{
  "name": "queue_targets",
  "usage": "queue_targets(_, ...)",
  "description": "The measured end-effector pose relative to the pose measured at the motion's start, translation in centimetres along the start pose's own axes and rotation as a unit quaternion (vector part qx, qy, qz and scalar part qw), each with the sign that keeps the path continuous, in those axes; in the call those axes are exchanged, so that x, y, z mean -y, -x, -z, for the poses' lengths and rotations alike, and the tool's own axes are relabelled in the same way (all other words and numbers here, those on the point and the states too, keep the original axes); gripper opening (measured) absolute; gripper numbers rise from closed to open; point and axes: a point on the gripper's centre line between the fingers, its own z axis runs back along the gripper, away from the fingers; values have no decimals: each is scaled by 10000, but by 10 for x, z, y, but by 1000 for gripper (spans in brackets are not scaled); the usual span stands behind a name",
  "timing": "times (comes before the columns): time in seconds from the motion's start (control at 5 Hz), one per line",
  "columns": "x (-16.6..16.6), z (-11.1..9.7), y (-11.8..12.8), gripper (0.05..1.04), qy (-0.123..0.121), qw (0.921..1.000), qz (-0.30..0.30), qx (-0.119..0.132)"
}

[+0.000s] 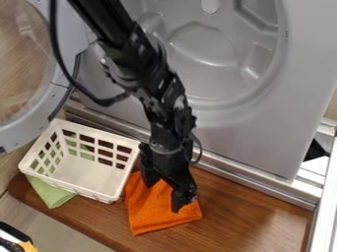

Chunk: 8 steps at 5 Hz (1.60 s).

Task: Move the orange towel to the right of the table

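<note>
The black gripper (163, 196) hangs over the orange towel (158, 209), its fingers parted, one toward the left and the other toward the right and nearer. They seem to hold nothing, though whether their tips touch the cloth cannot be told. The arm (141, 69) slants down to it from the far left, with a black cable looping along its left side.

The towel lies spread on the brown wooden table (250, 216), a little left of the middle. Its left edge runs from far to near, and its near edge slants, the right corner sitting farther back than the left one. It looks slightly longer from far to near than across, but the gripper covers part of the far side, so the long axis is uncertain.

Just left of the towel stands a white basket (85, 178) with square holes, upright and turned at a slant. A green cloth (51, 193) pokes out from under its near left side. Across the far side rises a grey machine (243, 123) with a round recess, and a round door (26, 69) stands at the far left.
</note>
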Motion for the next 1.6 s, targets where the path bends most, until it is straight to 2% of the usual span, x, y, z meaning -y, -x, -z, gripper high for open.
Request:
queue_targets(0.2,2,12,-1,999,16,9999,-74,137)
queue_targets(0.4,9,24,-2,999,-104,9998,-35,155)
queue_targets(0.6,13,32,-3,999,-24,10000,38,73)
queue_targets(1.2,23,34,-7,999,49,9998,140,125)
queue_targets(1.6,47,30,-18,999,32,9984,557,127)
